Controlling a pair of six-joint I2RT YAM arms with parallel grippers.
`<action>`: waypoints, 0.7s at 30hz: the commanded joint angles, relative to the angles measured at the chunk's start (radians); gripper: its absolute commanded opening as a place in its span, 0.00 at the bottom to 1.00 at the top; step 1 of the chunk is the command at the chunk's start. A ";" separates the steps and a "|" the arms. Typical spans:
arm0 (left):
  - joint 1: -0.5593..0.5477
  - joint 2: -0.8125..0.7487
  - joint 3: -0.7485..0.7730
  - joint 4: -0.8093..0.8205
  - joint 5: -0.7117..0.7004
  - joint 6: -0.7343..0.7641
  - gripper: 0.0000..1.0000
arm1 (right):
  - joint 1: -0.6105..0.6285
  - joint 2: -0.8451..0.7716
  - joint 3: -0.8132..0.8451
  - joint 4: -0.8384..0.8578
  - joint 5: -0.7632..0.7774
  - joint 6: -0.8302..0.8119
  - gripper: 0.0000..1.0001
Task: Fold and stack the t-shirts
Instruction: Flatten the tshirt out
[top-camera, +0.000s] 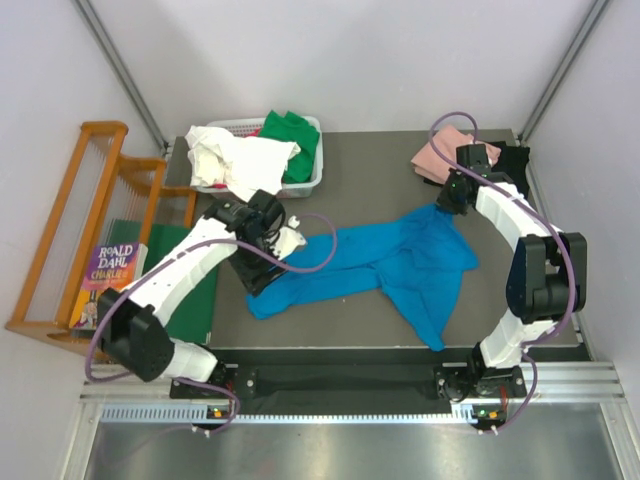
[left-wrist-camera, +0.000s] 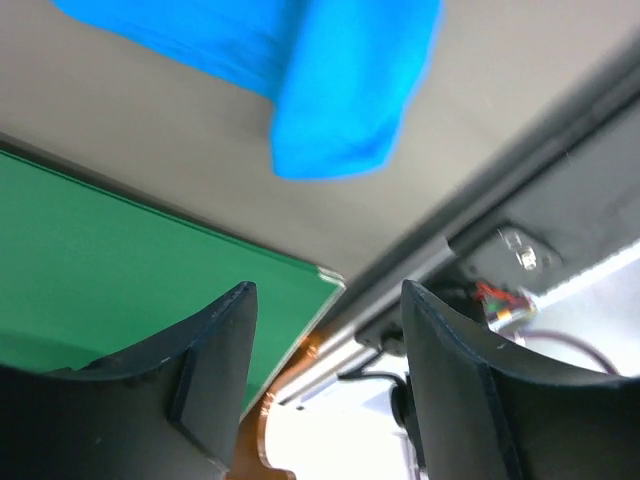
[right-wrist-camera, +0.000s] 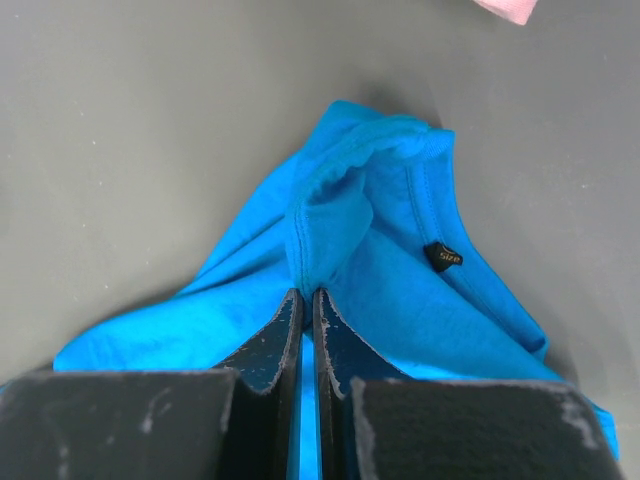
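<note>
The blue t-shirt (top-camera: 390, 265) lies crumpled and spread across the middle of the grey table (top-camera: 350, 170), running from near left to far right. At its far right end the right gripper (right-wrist-camera: 307, 300) has its jaws closed almost together on a pinched-up fold of the collar, the size tag just right of them. The left gripper (left-wrist-camera: 328, 295) hangs over the shirt's near left end with jaws well apart and nothing between them, the blue cloth lying beyond its fingertips and the green board (left-wrist-camera: 100, 270) alongside.
</note>
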 joint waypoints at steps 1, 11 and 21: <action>-0.001 0.087 0.070 0.205 -0.087 -0.077 0.63 | -0.005 -0.028 0.035 0.010 -0.004 0.004 0.00; 0.001 0.404 0.059 0.355 -0.153 -0.189 0.52 | -0.005 -0.031 0.033 0.009 0.002 -0.005 0.00; 0.001 0.427 0.131 0.249 0.056 -0.202 0.30 | -0.005 -0.024 0.038 0.004 0.010 -0.007 0.00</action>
